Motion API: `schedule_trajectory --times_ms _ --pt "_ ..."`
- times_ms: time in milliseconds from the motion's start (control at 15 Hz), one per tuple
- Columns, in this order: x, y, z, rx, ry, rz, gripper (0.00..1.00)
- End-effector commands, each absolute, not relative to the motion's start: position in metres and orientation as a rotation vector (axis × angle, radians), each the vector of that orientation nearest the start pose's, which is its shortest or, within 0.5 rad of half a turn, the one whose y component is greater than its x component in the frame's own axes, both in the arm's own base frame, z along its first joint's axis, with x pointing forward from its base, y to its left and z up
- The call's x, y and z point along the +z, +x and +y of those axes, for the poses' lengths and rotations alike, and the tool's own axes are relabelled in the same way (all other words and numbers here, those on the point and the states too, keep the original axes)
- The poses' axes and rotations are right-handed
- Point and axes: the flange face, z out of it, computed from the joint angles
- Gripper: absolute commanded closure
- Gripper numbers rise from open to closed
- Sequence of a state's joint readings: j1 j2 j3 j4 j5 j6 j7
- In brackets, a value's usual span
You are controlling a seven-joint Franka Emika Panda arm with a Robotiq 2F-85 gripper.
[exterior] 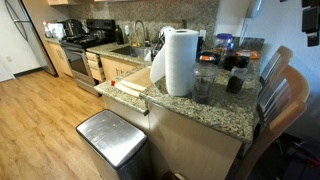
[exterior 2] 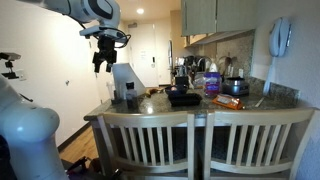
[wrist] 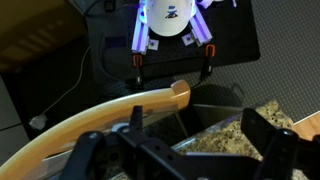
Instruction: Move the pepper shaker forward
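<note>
Chair backs [exterior 2: 200, 140] fill foreground. Gripper [exterior 2: 103, 60] hangs high over granite counter [exterior: 215, 115], jaws spread, empty. Pepper shaker [exterior: 235, 84] stands well below it, on counter beside clear tumbler [exterior: 205, 82].

You find the granite counter [exterior: 205, 112] in both exterior views, from mid distance; your wrist view looks down, close to a chair back [wrist: 100, 115].

**Head count at the counter**

From where I stand: one paper towel roll [exterior: 180, 60], one clear tumbler [exterior: 205, 83] and one pepper shaker [exterior: 235, 84]. Two wooden chairs [exterior 2: 150, 140]. One steel bin [exterior: 110, 138], one stove [exterior: 82, 45], one robot arm [exterior 2: 95, 12].
</note>
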State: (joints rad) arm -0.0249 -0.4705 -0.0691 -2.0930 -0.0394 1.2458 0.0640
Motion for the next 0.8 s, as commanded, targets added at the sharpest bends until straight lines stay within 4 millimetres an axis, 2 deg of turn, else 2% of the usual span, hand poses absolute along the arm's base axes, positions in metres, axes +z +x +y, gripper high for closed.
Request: schedule_trajectory --times_ms 0,133,267,467,600,667,733 --pt "0.582 0.35 -0.045 0.59 -3.072 0.249 0.0" --pt "0.581 0.341 -0.046 0.583 -3.067 0.26 0.0" --pt "0.575 0.324 -0.043 0.627 -3.017 0.379 0.0" --pt "0.555 0.289 -0.036 0.702 -2.862 0.581 0.0" --pt "0.545 0.276 -0.034 0.697 -2.779 0.667 0.0" --pt "0.543 0.272 -0.034 0.663 -2.777 0.661 0.0" --pt "0.547 0.274 -0.035 0.596 -2.861 0.565 0.0"
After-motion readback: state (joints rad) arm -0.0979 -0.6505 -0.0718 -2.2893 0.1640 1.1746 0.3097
